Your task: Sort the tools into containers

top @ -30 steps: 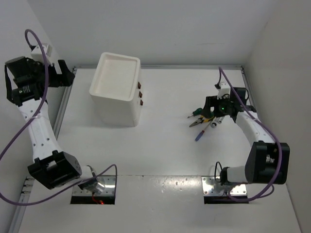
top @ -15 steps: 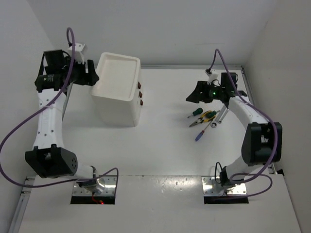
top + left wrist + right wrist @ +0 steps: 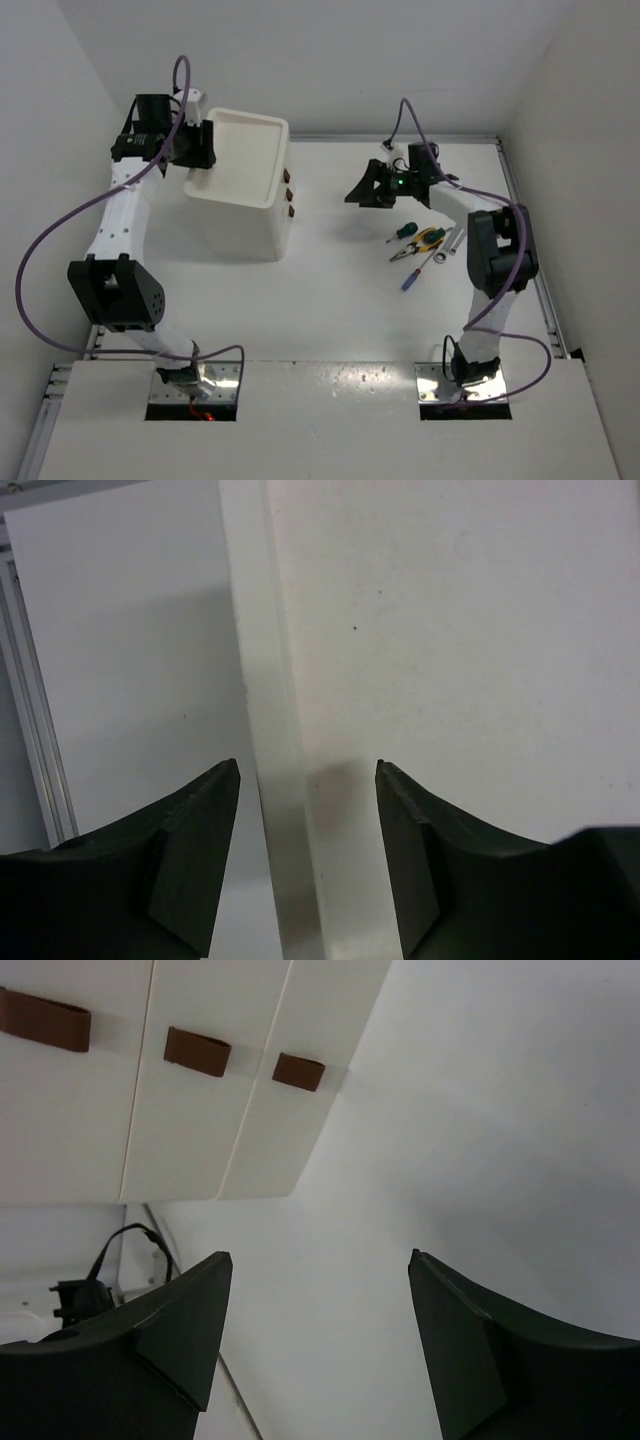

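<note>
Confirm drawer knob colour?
Dark brown knobs on white drawers, clearest in the right wrist view.

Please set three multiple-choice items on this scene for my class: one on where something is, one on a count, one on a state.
1. Where do the tools lie?
A. in the tray top
B. on the table, right of the drawer unit
C. in an open drawer

2. How many brown knobs does the drawer unit have?
A. two
B. five
C. three

3. How is the right hand?
A. open and empty
B. shut on a screwdriver
C. shut on a wrench

Key:
1 B: the top view shows them clustered on the table.
2 C: three show in the right wrist view.
3 A: nothing lies between its spread fingers.
</note>
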Controlling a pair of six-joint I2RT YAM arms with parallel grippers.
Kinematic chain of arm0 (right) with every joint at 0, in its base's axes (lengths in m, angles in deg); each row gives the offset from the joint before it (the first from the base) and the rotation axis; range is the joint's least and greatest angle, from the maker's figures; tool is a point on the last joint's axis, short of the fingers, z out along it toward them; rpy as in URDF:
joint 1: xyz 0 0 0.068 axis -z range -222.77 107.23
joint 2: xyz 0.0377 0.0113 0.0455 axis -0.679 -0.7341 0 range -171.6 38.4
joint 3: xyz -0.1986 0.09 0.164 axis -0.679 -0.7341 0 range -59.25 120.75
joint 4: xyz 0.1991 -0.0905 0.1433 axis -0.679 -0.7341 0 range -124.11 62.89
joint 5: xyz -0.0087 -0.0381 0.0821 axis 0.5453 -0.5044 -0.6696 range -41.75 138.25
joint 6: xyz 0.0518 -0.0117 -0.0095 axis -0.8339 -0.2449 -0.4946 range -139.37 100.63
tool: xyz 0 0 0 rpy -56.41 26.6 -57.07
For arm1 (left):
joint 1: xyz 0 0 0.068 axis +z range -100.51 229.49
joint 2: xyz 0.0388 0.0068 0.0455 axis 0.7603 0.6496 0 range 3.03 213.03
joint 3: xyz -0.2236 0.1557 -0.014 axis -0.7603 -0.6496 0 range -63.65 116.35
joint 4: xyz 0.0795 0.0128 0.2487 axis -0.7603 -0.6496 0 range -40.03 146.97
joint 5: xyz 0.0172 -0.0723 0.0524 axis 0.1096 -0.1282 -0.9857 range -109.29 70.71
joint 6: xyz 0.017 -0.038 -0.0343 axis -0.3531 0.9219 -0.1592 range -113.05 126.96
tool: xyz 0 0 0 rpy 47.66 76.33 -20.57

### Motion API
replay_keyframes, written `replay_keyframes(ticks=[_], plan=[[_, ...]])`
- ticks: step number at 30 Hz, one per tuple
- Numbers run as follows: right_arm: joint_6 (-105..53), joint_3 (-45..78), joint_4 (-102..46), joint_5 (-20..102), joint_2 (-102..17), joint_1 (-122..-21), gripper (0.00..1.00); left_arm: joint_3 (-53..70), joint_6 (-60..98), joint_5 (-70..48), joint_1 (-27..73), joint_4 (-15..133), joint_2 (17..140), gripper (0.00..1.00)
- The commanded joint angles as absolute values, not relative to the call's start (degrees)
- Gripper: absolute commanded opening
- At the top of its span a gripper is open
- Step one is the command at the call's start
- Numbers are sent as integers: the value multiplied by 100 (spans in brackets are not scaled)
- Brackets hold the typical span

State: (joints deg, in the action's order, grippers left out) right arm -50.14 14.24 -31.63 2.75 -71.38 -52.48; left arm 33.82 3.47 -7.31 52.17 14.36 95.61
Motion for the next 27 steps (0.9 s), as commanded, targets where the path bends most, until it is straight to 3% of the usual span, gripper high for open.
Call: replay_keyframes(ticks=[1,5,7,8,10,12,14,22,27], plan=[[-5794,1808,-2414,8,-7479,-5498,72,3742,502,-1059,5081,1663,9646,60],[-6611,1923,-1684,-44,-8155,-5726,68,3804,502,-1173,5081,1663,9856,36],[-7095,2055,-1289,-106,-8411,-5797,66,3856,502,-1174,5028,1663,9857,36],[-7270,2055,-1157,-106,-8534,-5797,64,3857,502,-1174,5028,1663,9909,23],[-8031,1968,-379,-106,-8832,-5937,64,3857,554,-1226,5028,1663,9910,19],[-8858,1915,543,-106,-9035,-5990,61,3857,555,-1279,4975,1663,9970,6],[-9292,1915,1057,-106,-9352,-6052,59,3857,555,-1349,4897,1663,9971,0],[-11390,2047,3068,26,-10310,-6386,65,3857,660,-1411,4738,1663,10024,0],[-11842,2248,3476,272,-10645,-6553,65,3857,660,-1358,4685,1602,10077,0]])
